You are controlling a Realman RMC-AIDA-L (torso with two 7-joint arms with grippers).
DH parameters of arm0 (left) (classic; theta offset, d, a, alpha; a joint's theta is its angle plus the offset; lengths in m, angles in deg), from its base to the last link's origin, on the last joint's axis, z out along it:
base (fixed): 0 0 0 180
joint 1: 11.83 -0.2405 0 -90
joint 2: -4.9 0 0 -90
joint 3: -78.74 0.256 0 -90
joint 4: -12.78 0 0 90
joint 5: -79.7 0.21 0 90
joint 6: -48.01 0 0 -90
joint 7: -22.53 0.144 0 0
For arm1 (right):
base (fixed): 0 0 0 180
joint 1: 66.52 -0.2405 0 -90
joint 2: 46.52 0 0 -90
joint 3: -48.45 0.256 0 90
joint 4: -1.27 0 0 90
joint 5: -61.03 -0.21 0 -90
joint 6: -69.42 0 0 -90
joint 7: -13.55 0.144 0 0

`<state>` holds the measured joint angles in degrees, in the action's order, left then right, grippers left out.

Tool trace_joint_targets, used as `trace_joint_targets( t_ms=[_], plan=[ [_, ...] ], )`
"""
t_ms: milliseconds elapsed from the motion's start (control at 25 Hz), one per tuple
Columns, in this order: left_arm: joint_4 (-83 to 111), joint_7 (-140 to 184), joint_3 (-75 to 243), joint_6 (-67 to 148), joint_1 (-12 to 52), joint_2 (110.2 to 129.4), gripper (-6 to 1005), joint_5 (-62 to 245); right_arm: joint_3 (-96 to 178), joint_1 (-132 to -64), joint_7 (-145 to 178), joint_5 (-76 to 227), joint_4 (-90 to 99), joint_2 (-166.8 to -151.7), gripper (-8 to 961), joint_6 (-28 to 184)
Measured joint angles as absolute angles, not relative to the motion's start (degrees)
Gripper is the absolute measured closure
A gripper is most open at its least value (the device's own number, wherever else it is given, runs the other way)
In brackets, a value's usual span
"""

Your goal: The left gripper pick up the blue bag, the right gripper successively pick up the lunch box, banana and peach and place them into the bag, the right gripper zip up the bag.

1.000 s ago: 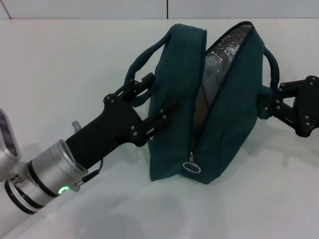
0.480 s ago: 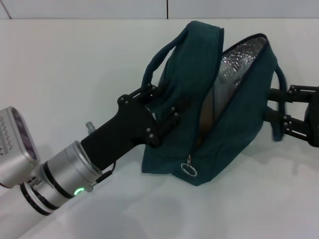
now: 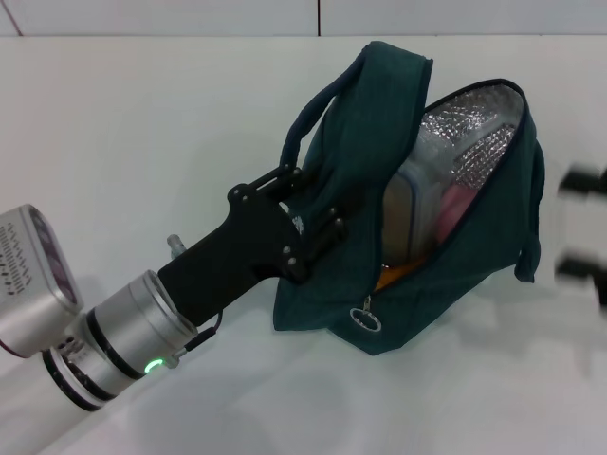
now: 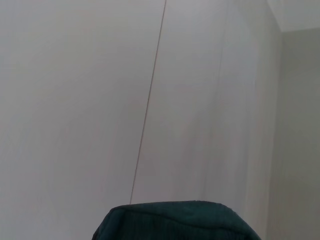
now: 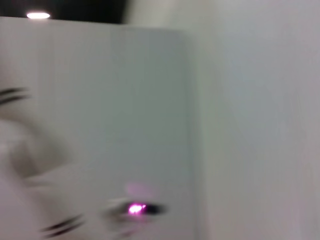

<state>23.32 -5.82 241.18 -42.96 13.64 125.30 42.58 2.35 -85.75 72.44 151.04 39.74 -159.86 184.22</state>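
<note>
The dark teal fabric bag is held by the black two-fingered left gripper, clamped on its near side panel, mouth gaping. The clear blue-rimmed lunch box, pink peach and orange banana are inside. Only zipping remains. The right gripper is blurred at the edge; its fingers are opening.

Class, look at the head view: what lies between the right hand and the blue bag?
Only bare white table. The head view shows the right hand blurred at the frame's edge, apart from the blue bag.
</note>
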Motion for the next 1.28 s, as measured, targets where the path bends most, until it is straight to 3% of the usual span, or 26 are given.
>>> trace_joint_targets(
  t_ms=[120,400,800,1280],
  plan=[
    [23.36,-5.8,241.07,-42.42,13.85,125.3,533,42.52,0.77,-86.78,72.62,158.46,41.33,-159.55,279,188.09],
    [23.43,-5.77,240.98,-41.96,14.26,125.3,534,42.51,-2.31,-91.52,77.2,169.08,38.17,-162.3,272,175.9],
    [23.65,-5.76,240.98,-41.25,14.45,125.37,536,42.26,-12.38,-99.86,80.12,167.87,27.48,-162.71,279,162.8],
    [24.98,-6.06,241.27,-40.06,13.94,125.49,537,42.35,-12.34,-99.85,81.64,164.39,30.91,-162.04,279,156.59]
  ],
)
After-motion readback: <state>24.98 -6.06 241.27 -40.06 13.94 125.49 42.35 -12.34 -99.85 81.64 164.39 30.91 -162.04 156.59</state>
